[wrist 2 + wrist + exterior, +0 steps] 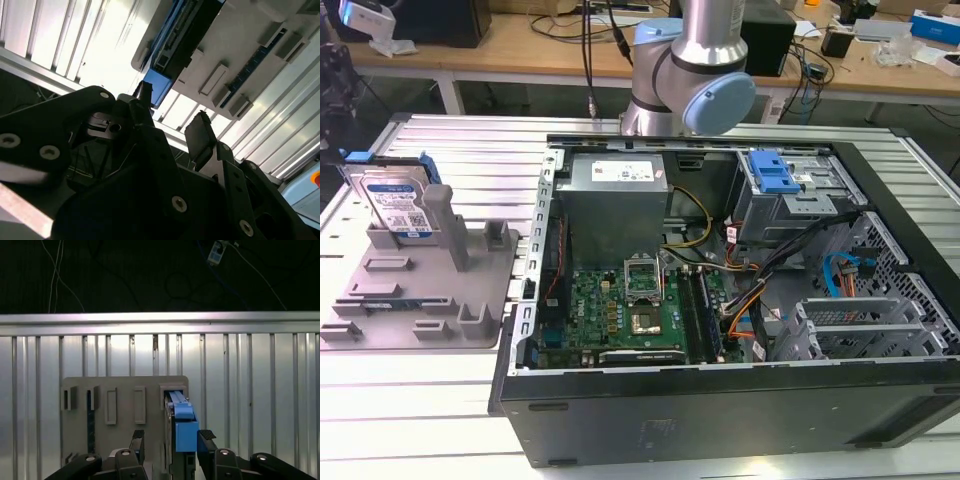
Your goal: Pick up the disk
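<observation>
While the disk [398,205] sits upright in tray [430,300], exterior view's left, pickup's undone; gripper [172,436] spread open w/ nothing held.

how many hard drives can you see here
1. The disk stands upright in the grey holder tray at the exterior view's left. Any inside the case's drive cage would be hidden.

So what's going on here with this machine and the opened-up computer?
A robot arm is after the disk, a silver hard drive with blue rails. It stands upright in a grey holder tray beside the open computer case. In the first wrist view the arm's pincer is open and lined up over the disk, not touching it; nothing is lifted yet.
</observation>
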{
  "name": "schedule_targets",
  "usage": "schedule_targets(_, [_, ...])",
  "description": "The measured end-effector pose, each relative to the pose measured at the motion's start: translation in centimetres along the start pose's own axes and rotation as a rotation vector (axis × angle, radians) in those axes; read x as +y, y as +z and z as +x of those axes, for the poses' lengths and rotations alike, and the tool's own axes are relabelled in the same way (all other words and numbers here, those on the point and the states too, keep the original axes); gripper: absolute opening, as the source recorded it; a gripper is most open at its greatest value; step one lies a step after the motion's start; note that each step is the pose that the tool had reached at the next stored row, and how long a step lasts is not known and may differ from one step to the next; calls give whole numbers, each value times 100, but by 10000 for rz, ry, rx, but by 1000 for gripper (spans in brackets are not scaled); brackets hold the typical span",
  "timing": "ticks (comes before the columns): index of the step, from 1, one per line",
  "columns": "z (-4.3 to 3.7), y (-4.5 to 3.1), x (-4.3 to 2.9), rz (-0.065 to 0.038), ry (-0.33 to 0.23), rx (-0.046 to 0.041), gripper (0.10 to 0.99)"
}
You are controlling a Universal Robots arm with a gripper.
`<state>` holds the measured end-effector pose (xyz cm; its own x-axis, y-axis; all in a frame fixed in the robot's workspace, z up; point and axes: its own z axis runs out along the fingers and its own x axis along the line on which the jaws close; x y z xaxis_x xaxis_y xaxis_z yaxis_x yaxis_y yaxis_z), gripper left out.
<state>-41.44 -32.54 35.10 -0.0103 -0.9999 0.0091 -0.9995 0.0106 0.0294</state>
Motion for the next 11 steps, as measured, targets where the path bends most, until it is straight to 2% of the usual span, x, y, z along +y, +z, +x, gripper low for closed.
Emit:
schedule_targets(8, [-28, 1, 1, 2, 2, 8, 541])
schedule_targets(11, [-76, 2, 2, 1, 0, 10, 541])
